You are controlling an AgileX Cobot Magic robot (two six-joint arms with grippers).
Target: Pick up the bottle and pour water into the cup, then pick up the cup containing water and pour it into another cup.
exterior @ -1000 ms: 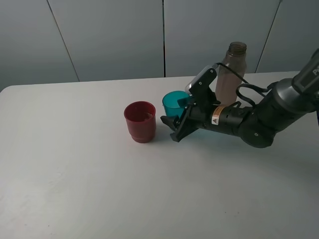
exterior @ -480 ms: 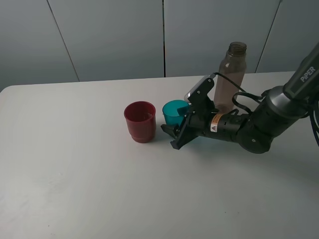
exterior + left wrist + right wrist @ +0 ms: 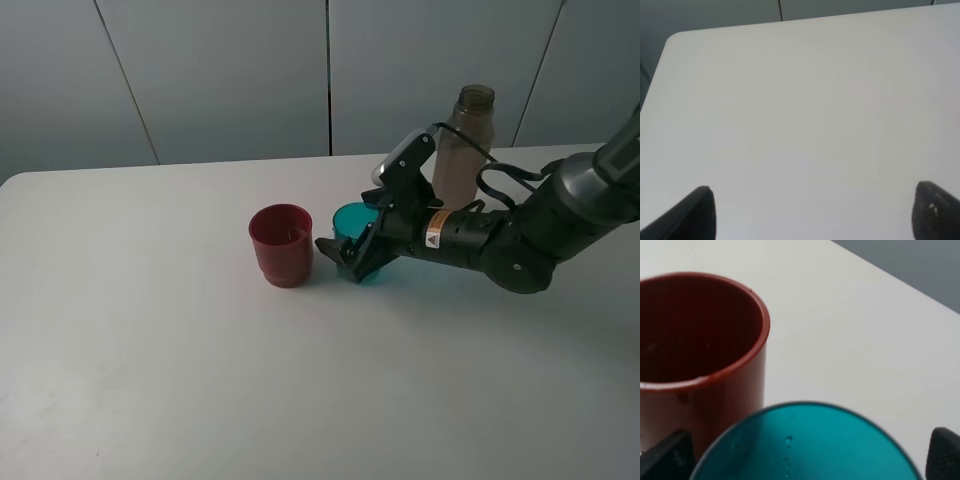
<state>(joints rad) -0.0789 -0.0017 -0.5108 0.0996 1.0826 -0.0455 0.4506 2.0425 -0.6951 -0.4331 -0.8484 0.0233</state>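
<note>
Exterior high view showed you the right gripper (image 3: 345, 256) with its jaws spread wide around the cup (image 3: 357, 232), the fingertips standing apart on either side of it rather than pinching it. The cup stood upright on the table (image 3: 150, 340), just beside another cup (image 3: 281, 244) and in front of the bottle (image 3: 462, 150), which rose well above both.

You were dealing with a small tumbler of thin translucent teal plastic, smooth and slightly tapered, so it probably weighed little, flexed under a hard squeeze and could slip upward out of the jaws. A hold across the middle of its wall, below the rim, looked safest to you. From the right wrist view its rim (image 3: 805, 440) filled the space between the fingertips, with a few droplets on the inner wall, and the red cup's opening (image 3: 695, 325) sat close behind.

Your left gripper (image 3: 812, 215) hung open over bare table, holding nothing.
</note>
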